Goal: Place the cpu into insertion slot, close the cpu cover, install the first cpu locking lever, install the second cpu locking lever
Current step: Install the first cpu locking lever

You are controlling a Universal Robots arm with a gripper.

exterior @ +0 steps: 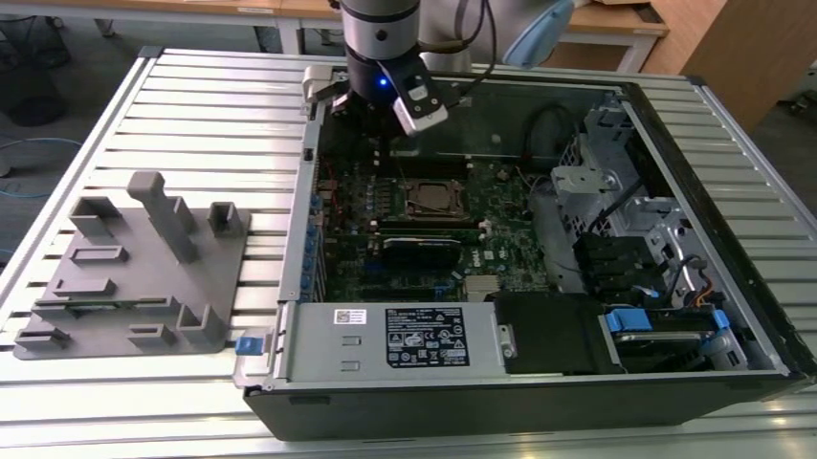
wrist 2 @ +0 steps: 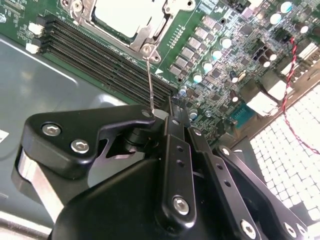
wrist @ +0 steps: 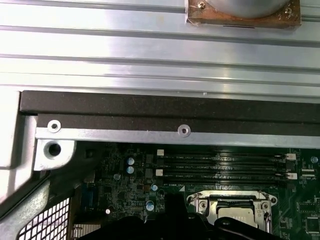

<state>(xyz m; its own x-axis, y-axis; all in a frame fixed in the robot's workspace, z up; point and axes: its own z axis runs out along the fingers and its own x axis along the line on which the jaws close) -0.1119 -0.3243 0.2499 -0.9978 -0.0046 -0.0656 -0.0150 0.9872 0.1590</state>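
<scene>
The insertion slot (exterior: 434, 199) sits mid-board inside the open case. In the second wrist view the cpu (wrist 2: 127, 15) lies in it, silver top up, with the cpu cover (wrist 2: 145, 37) flat around it. One thin wire locking lever (wrist 2: 150, 80) runs from the socket corner up towards my gripper (wrist 2: 172, 111). The gripper is shut, its tip right beside the lever's free end; I cannot tell whether they touch. In the exterior view the gripper (exterior: 373, 120) hangs over the board behind the socket. The first wrist view has the socket (wrist: 232, 210) below the memory slots.
A black graphics card (exterior: 422, 251) lies in front of the socket, and the power supply (exterior: 383, 339) is nearer the front. Drive cages and cables (exterior: 613, 220) fill the exterior view's right. The case wall (wrist: 150, 112) stands close behind. A grey fixture (exterior: 128, 268) rests on the slatted table.
</scene>
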